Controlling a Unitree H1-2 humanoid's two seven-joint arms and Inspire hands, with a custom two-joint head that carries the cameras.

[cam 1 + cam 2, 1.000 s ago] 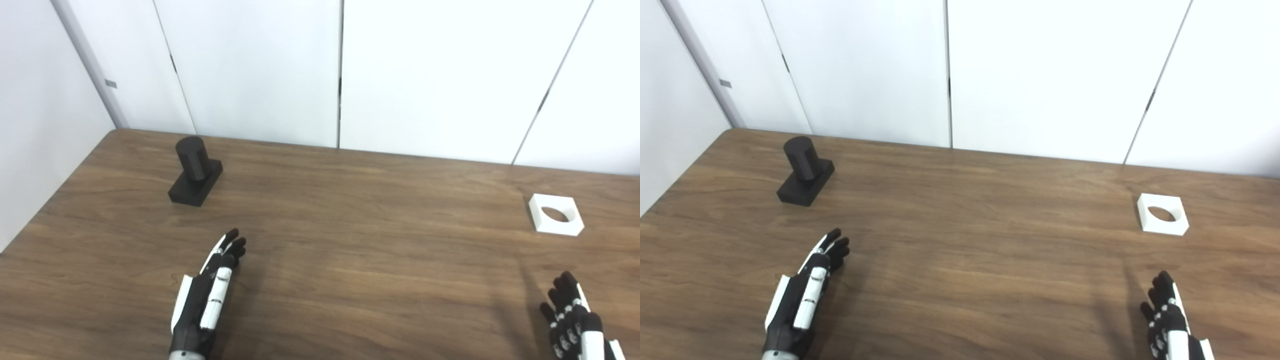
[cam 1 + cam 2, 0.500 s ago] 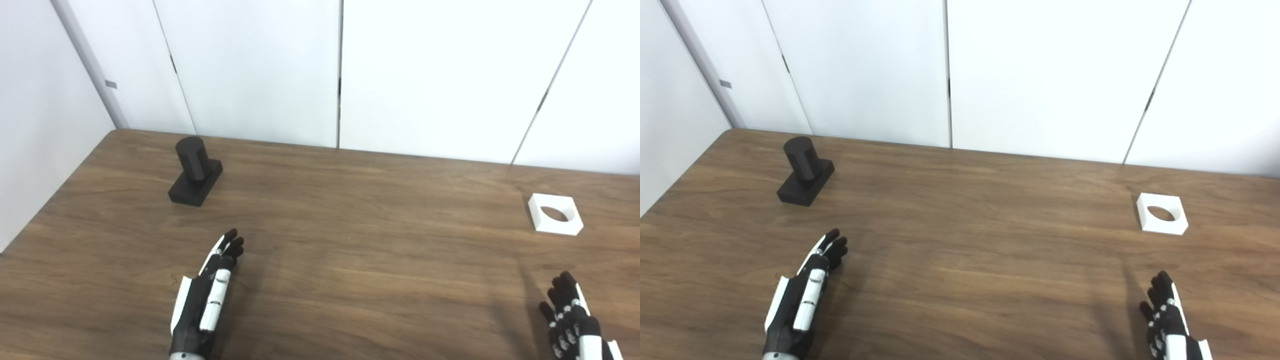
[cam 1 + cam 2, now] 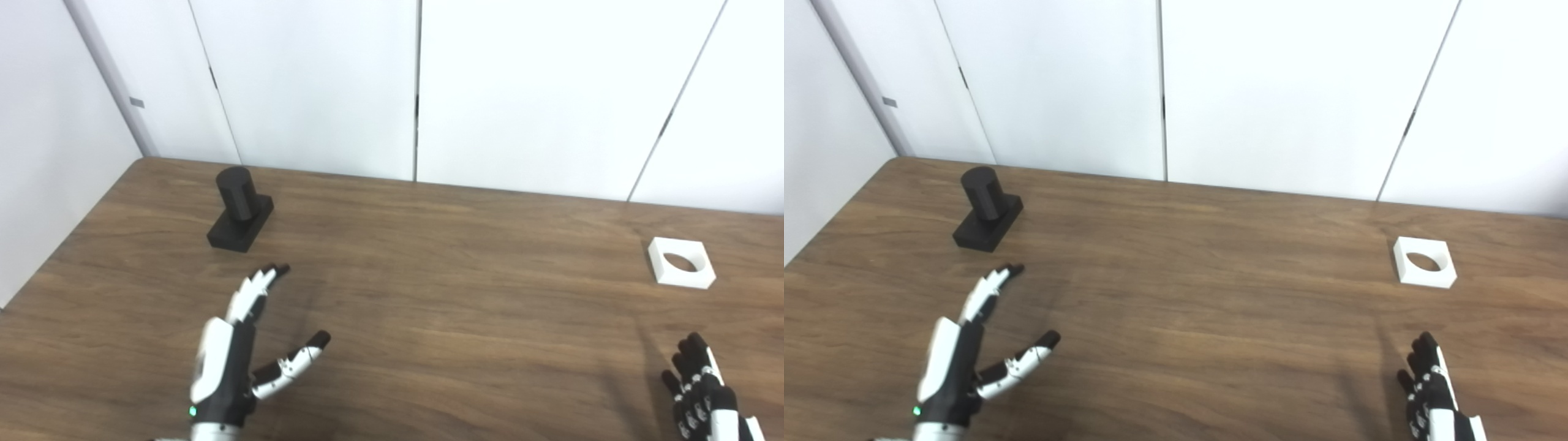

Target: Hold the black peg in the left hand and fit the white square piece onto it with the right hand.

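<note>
wood-grain table (image 3: 465, 318), matt black peg (image 3: 239, 208)

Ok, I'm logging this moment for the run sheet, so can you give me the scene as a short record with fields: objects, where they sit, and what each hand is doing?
surface: wooden table
black peg: upright on its block base, far left of the table, untouched
white square piece: flat on the table, far right, round hole facing up, untouched
left hand: open, thumb spread out, empty, nearer than the peg and apart from it
right hand: open, empty, at the bottom right edge, nearer than the white piece
task progress: nothing grasped yet
</note>
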